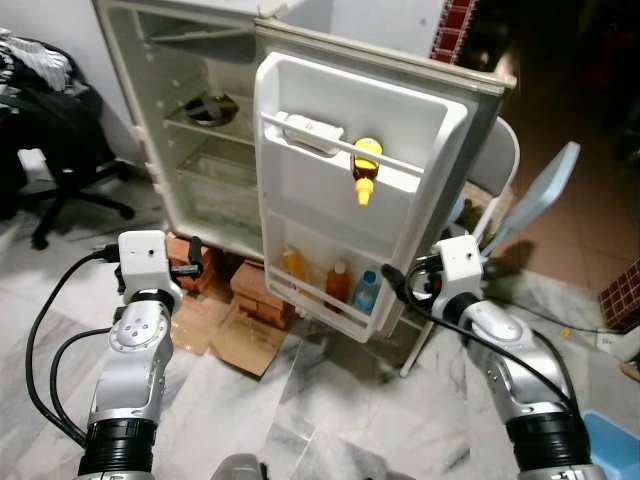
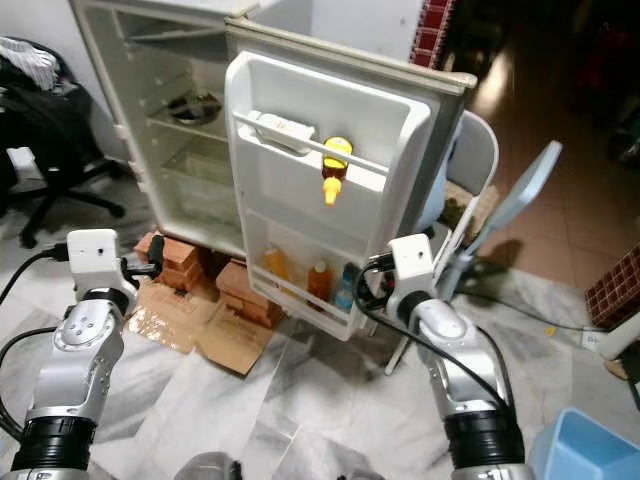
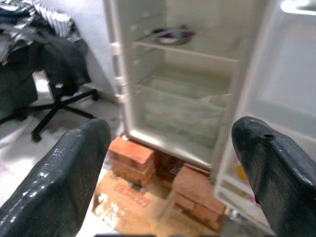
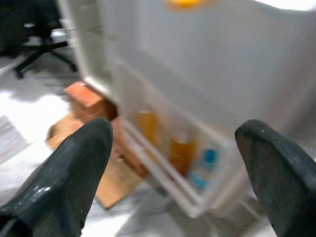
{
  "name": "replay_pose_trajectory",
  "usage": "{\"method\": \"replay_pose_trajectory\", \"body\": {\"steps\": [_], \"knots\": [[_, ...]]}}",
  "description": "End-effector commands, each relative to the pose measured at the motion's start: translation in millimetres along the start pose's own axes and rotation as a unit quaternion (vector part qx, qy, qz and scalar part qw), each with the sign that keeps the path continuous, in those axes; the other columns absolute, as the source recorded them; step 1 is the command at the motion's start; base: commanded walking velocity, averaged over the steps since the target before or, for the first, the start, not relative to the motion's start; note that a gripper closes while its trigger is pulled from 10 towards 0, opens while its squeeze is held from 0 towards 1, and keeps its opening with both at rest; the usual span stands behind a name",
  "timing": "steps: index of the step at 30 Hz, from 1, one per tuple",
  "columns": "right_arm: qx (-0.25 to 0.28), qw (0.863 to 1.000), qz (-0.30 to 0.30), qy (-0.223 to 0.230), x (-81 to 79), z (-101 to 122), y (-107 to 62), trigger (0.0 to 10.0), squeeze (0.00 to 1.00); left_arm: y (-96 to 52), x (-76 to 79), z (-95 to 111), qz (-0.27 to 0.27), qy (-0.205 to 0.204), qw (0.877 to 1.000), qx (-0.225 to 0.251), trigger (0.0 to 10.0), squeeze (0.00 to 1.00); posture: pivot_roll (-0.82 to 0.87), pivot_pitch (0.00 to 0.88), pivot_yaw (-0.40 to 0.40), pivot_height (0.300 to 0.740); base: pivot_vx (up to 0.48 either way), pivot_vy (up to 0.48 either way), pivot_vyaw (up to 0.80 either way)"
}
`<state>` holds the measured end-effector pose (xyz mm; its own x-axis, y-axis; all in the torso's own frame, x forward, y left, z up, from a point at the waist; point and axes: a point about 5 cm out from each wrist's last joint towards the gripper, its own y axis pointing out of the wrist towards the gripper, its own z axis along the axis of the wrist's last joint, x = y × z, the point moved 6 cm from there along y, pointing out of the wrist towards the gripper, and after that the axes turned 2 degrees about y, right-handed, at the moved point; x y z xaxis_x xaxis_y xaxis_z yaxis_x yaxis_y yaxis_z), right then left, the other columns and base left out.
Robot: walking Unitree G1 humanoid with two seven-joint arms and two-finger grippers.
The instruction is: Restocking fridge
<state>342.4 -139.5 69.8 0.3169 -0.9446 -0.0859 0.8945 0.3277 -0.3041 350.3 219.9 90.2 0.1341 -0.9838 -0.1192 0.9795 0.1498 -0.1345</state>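
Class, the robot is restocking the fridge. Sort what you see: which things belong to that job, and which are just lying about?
Belong to the job:
fridge
open fridge door
yellow bottle hung upside down on the upper door rail
three bottles in the lower door shelf
bowl on an inner shelf
left gripper, open
right gripper, open

Lying about:
office chair
bricks
flattened cardboard

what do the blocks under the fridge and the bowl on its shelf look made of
The blocks look like fired clay brick: matte orange-red, rough rectangular faces. The bowl looks like metal, probably steel, given its grey reflective sheen, though the picture is too soft to be sure.
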Motion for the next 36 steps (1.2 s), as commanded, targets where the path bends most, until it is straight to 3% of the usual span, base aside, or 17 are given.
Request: {"method": "replay_pose_trajectory", "body": {"steps": [1,3,14,31,36], "knots": [[0.041,0.999,0.019,-0.001,-7.8,22.7,2.0,10.0,0.0,1.9,-9.0,2.5,0.01,-0.002,1.0,-0.001,10.0,0.0,0.05,0.0,-0.047,0.74,0.274,0.394,0.0],[0.058,0.998,0.027,0.006,-11.5,29.9,1.6,10.0,0.0,3.0,-10.0,0.6,0.013,-0.018,1.0,-0.009,10.0,0.0,0.05,0.0,-0.047,0.74,0.272,0.396,0.0],[0.099,0.994,0.044,0.013,-20.1,50.4,4.4,10.0,0.0,3.2,-1.6,3.0,-0.007,0.012,1.0,0.0,10.0,0.0,0.04,0.0,-0.045,0.74,0.298,0.371,0.0],[0.115,0.993,0.031,0.004,-16.6,57.5,6.8,10.0,0.0,3.2,0.8,0.6,-0.009,0.012,1.0,-0.007,10.0,0.0,0.04,0.0,-0.048,0.74,0.462,0.0,0.0],[0.117,0.993,0.031,-0.003,-16.1,58.3,6.9,10.0,0.0,3.7,1.2,-0.7,-0.002,-0.003,1.0,-0.009,10.0,0.0,0.05,0.0,-0.051,0.74,0.274,0.0,0.0]]}}
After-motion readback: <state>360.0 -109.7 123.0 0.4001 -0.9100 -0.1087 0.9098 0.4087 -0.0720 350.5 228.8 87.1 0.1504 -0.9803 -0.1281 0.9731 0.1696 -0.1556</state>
